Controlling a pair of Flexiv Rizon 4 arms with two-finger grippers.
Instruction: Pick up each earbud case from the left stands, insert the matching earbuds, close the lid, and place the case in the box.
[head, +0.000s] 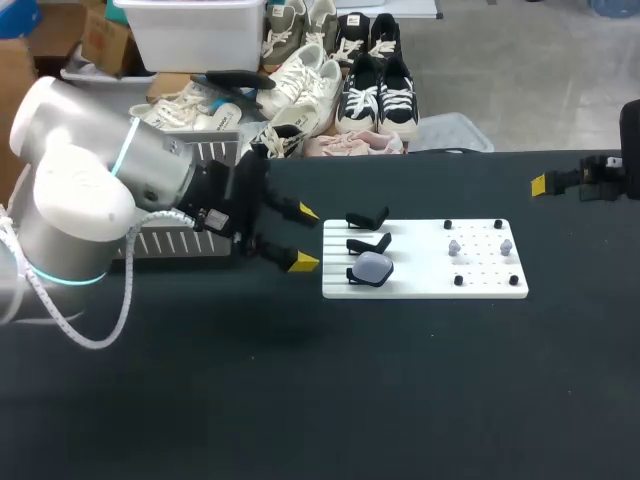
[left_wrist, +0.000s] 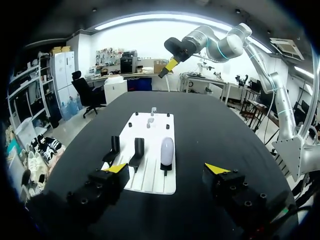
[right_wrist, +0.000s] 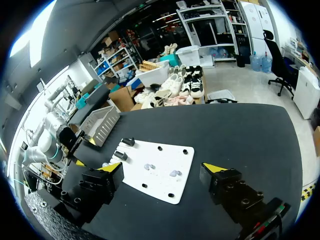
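- The left gripper (head: 302, 237) hangs just off the left edge of the white board (head: 420, 290). Its fingers are spread wide and hold nothing. I judge it is lined up to come in on the stands from that side.
- The earbud case (head: 374, 266), pale and rounded, sits on one of three black stands (head: 367, 243) along the board's left edge, the one closest to the near edge of the tabletop (head: 400, 400). The other two stands are bare.
- In the left wrist view the case lies ahead of the gripper, roughly midway between the lines of its two fingers, and neither finger touches it.
- The stand props the case up off the board, which probably leaves room for fingers to close on it from two sides.
- Two earbuds (head: 455, 246) rest apart from each other on the board's right half, inside four small black pegs (head: 497, 222). They seem laid out ready for insertion once the case is lifted.
- The right gripper (right_wrist: 162, 167) is near the tabletop's far right corner, well apart from the board, fingers wide and empty. It is likely posted there to handle the earbuds.
- The box (right_wrist: 102, 125), grey and slotted, stands by the tabletop's far left edge, behind the left arm (head: 90, 200).
- The middle stand is just beside the case, so the finger on that side will probably have little clearance.
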